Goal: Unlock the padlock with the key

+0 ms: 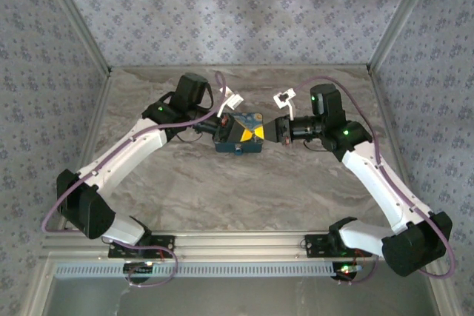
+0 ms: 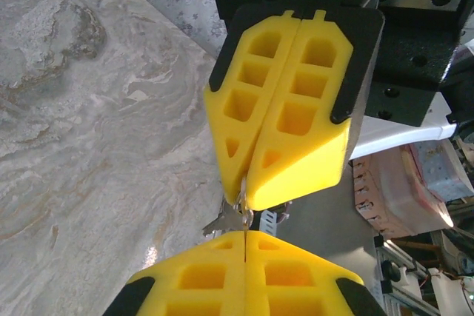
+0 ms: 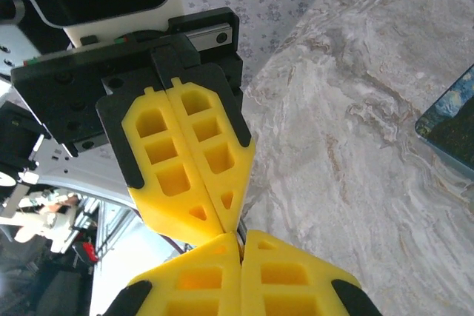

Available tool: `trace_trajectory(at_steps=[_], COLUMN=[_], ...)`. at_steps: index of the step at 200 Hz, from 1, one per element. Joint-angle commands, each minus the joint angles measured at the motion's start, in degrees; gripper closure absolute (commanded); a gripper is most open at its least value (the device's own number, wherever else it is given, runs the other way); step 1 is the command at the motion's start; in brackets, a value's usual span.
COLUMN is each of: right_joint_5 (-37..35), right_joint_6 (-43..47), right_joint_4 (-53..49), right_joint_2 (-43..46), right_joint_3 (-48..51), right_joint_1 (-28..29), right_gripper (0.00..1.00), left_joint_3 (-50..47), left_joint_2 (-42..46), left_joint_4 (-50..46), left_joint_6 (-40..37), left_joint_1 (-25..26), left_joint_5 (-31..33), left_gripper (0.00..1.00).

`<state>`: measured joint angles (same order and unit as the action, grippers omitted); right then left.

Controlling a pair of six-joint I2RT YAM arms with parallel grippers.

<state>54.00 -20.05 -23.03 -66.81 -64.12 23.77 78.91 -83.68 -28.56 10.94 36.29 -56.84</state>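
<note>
Left gripper (image 2: pixel 244 236) and right gripper (image 2: pixel 243 197) meet tip to tip above the desk (image 2: pixel 89 146), near a blue box (image 3: pixel 452 120). Both sets of jaws are pinched narrow on the small key (image 2: pixel 226 221), whose head juts sideways, probably so the grip can be reset before insertion. The padlock hangs at the front of the blue box.

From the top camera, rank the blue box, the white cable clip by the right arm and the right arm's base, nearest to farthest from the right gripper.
1. The blue box: just left of the right gripper, beside its tips.
2. The white cable clip: farther back and slightly right.
3. The right arm's base: farthest, at the near edge, to the right.
</note>
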Motion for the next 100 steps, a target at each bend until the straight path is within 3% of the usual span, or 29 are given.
trace_trajectory(at_steps=[1, 22, 30, 41, 66, 100], right_joint_5=[1.07, -4.64, -8.39, -14.51, -30.04, -41.48], right_joint_6=[1.53, 3.83, 4.78, 7.05, 12.27, 16.14], right_joint_4=[-1.71, -2.9, -3.07, -3.32, -0.29, 9.5], right_joint_2=[0.11, 0.99, 1.67, 2.64, 5.12, 7.33], right_joint_3=[-2.13, -2.5, -2.45, -2.35, -0.76, 3.03], right_joint_1=[1.01, 1.76, 2.38, 3.63, 7.12, 8.95], right_gripper=[1.0, 1.0, 1.0, 1.0, 1.0, 1.0], left_joint_3=[0.01, -0.16, -0.54, -1.7, -5.06, -6.37], left_joint_2=[1.5, 1.68, 1.87, 2.38, 3.7, 2.49], left_joint_4=[1.27, 2.5, 3.46, 6.19, 15.03, 22.05], left_joint_6=[-1.01, 0.81, 2.33, 5.41, 17.21, 32.11], left_joint_1=[-0.37, -1.38, -1.94, -3.1, -5.88, -6.73], left_joint_5=[-1.14, 0.44, 2.2, 3.93, 9.1, 10.45], left_gripper=[1.0, 1.0, 0.88, 0.82, 0.56, 0.42])
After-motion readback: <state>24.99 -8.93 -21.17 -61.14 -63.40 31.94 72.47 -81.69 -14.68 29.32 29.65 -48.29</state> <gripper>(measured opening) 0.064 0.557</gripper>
